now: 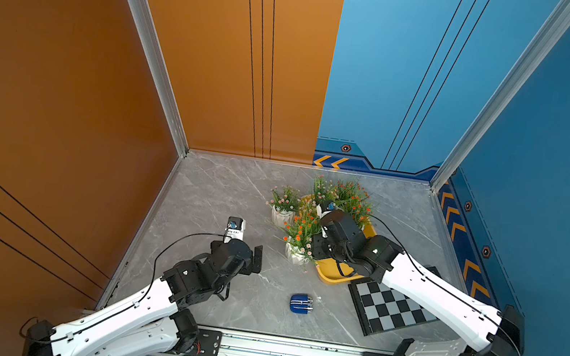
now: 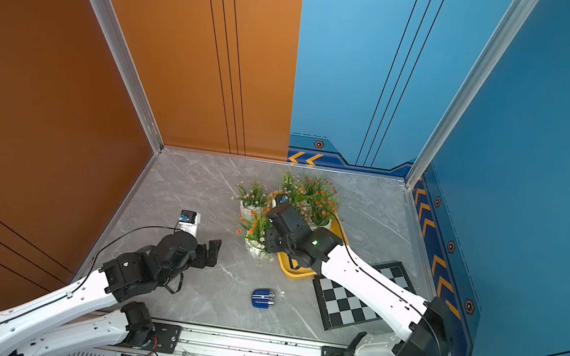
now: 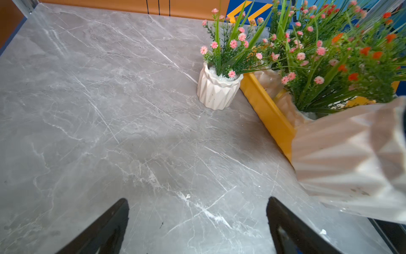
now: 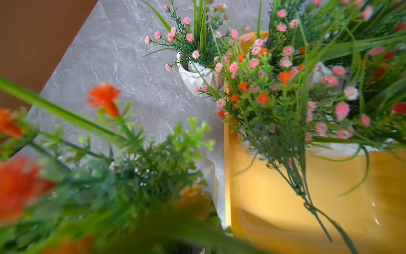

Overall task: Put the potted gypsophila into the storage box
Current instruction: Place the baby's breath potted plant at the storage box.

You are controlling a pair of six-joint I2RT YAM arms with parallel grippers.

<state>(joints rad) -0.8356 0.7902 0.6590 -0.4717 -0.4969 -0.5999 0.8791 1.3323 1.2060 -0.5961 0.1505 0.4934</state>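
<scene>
Tipping looks the likeliest mishap, from stems tangling or a base catching the rim; orange and blue walls point(image 1: 216, 63) stand well clear; the grey marbled counter point(image 1: 220, 196) is smooth, so a nudged pot would slide; the yellow storage box point(image 1: 330, 274) already holds three plants point(image 1: 352, 199); the orange-flowered potted gypsophila point(image 1: 297, 254) is held up in the air just beside it; the right gripper point(image 1: 314, 246) is clenched low among its foliage, holding it up; the left gripper point(image 3: 197, 201) hangs released.
</scene>
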